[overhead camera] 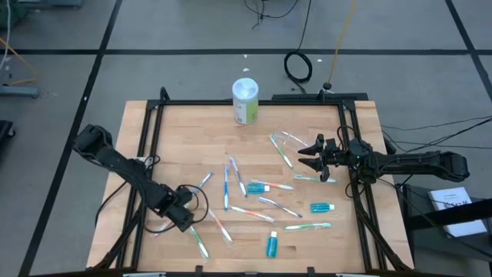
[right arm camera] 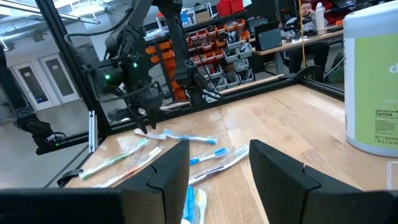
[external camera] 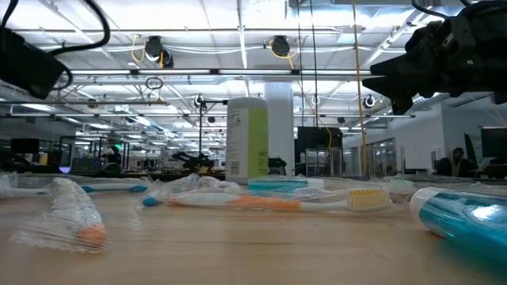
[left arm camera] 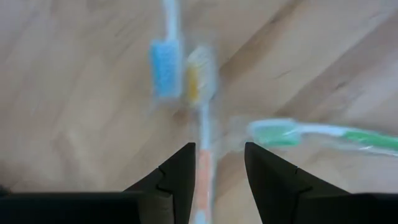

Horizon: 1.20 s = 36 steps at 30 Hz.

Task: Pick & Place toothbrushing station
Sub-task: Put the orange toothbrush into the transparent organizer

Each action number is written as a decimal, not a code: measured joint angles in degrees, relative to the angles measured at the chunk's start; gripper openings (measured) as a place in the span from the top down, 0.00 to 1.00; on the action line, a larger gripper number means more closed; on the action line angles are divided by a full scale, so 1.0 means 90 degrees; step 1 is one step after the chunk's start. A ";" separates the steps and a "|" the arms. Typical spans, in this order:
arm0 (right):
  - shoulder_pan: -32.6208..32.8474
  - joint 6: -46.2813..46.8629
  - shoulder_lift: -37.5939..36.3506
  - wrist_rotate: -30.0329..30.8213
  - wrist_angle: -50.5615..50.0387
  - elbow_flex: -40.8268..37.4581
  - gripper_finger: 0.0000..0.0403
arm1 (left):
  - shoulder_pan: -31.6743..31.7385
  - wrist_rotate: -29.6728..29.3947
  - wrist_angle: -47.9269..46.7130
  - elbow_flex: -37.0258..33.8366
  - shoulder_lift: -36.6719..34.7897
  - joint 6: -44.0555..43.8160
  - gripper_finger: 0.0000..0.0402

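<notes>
Left hand (left arm camera: 216, 177), lower left of high view, fingers open astride orange toothbrush (left arm camera: 203, 140). Light, stiff, wrapper likely slippery: pinch mid-handle. Right hand (overhead camera: 307, 151) open, empty, right of counter (overhead camera: 184, 131).

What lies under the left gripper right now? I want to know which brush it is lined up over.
Under the open left gripper lies an orange-handled toothbrush in clear wrap, running between the fingers. A blue-headed brush and a green brush lie nearby. Its lower handle is hidden.

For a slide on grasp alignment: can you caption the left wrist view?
Left pincer, open, poised over an orange toothbrush on the table.
</notes>
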 joint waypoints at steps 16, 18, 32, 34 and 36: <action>0.0000 0.0046 0.0000 0.0000 0.0005 -0.0001 0.60 | -0.0383 -0.0005 -0.0135 -0.0235 0.0188 0.0146 0.64; -0.0001 0.0045 0.0001 0.0000 0.0002 0.0000 0.60 | -0.0451 -0.0195 -0.0032 -0.0233 0.0188 0.0289 0.64; -0.0002 0.0046 0.0002 0.0000 0.0020 0.0001 0.60 | -0.0317 -0.0389 0.0360 -0.0212 0.0498 0.0844 0.97; 0.0000 0.0046 0.0000 0.0002 0.0050 0.0001 0.60 | -0.0171 -0.0359 0.0420 -0.0183 0.0472 0.0965 0.96; -0.0002 0.0046 0.0002 0.0001 0.0047 0.0000 0.60 | -0.0029 -0.0370 0.0366 -0.0028 0.0401 0.0989 0.96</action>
